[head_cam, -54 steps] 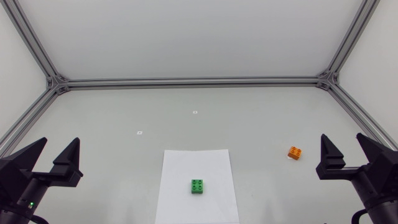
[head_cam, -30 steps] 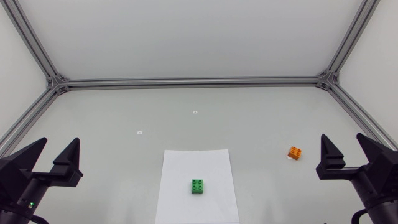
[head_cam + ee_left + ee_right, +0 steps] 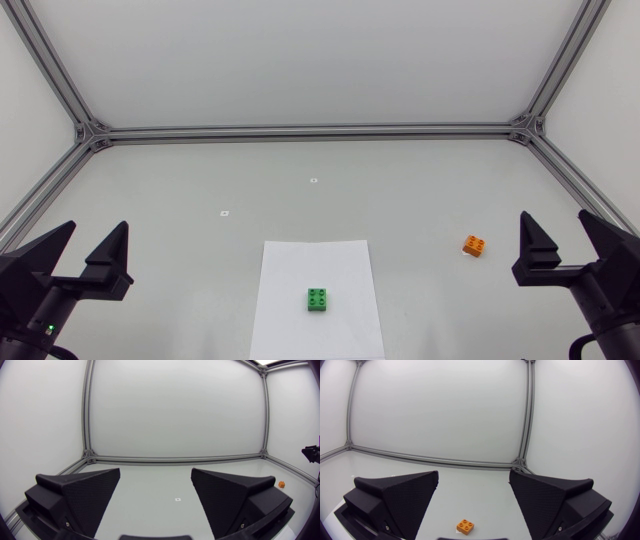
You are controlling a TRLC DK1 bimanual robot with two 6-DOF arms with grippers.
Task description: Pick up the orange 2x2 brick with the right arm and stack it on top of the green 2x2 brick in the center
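Head view: the right end effector [image 3: 555,216], released, hangs at the counter's [image 3: 400,190] 4 o'clock edge, with the orange brick [image 3: 475,245] near its 10 o'clock. It should descend squarely, straddling the brick's flat sides. The green brick [image 3: 319,299] sits on a white sheet [image 3: 300,265] at 6 o'clock, and nothing lies between. The left end effector [image 3: 96,226], released, is at 8 o'clock.
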